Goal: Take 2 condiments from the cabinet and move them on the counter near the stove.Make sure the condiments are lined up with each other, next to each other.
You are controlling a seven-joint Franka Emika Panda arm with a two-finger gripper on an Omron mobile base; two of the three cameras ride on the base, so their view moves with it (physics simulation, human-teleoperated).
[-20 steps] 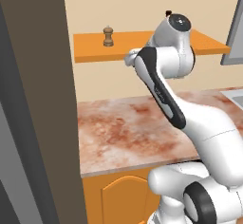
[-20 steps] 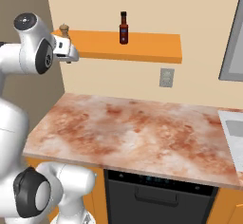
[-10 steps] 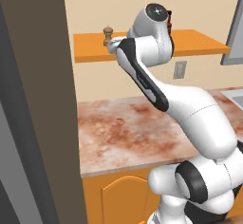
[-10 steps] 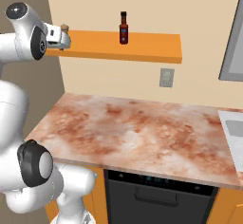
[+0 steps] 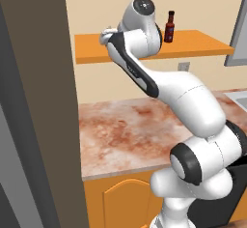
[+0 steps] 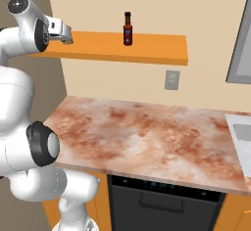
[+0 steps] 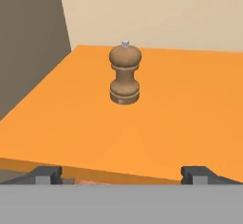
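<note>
Two condiments sit on the orange shelf [image 6: 147, 51], and you can spot both. Look at the hand view first. You see the little wooden pepper mill [image 7: 125, 74] standing up straight on the shelf, a bit ahead of the gripper [image 7: 122, 174] and close to the middle between its tips. It has a round knob top with a tiny silver dot on it. You can read no words on it. The gripper's two dark fingertips [image 7: 46, 173] poke up at the bottom, spread wide apart. Nothing is between them, so the claw is open and empty. They are at the front edge of the shelf, and the mill is not touching them.

Now look at the right base view. You see the dark-red sauce bottle [image 6: 128, 29] with its black cap standing on the shelf, well apart from the gripper [image 6: 67, 37], which is up at the shelf's left end. The bottle has a label, but it is too small for you to read. The mill is hidden behind the hand in this view.

In the left base view, you see the bottle [image 5: 169, 27] next to the arm's top joint. The mottled counter [image 6: 162, 137] lies below the shelf. A wall socket [image 6: 170, 80] sits on the wall between them.
</note>
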